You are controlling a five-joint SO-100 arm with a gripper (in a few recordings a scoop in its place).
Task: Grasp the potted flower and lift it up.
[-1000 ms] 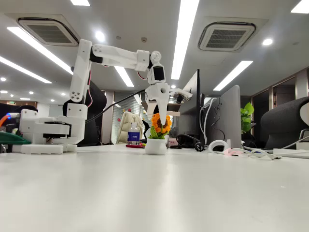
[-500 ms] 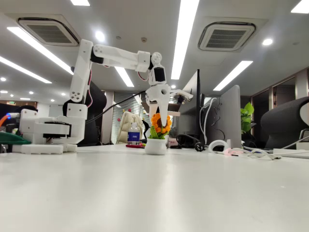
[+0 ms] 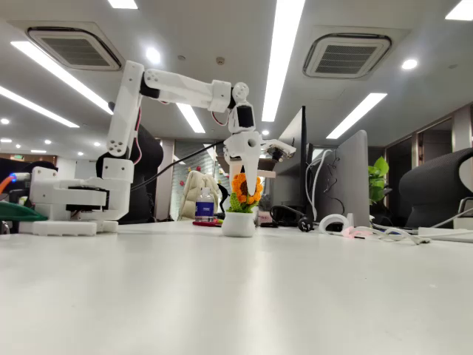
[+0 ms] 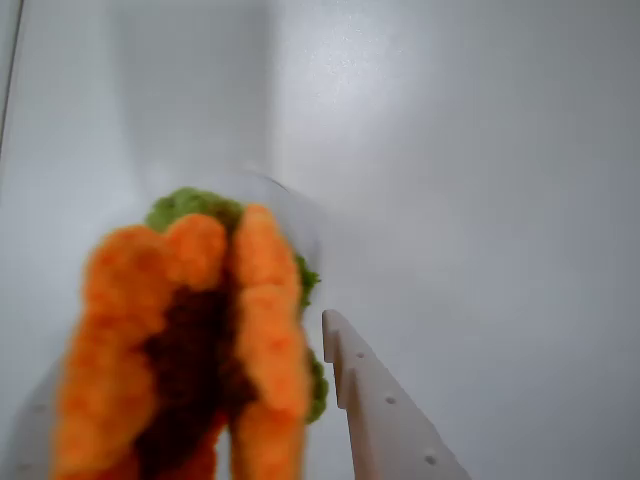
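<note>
Potted flower (image 3: 241, 209): crocheted sunflower, orange-yellow petals, brown centre, green leaves, small rounded white pot. Stands upright on white table, mid-distance in fixed view. Through my wrist view, bloom (image 4: 195, 340) close and blurred, petals ringing dark centre, green beneath.

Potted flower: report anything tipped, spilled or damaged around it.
Nothing stands out. The potted flower stands upright on the table with its petals and leaves intact, nothing spilled around the pot. The hand is lowered around the bloom, partly open and closing, one finger beside the flower.
</note>
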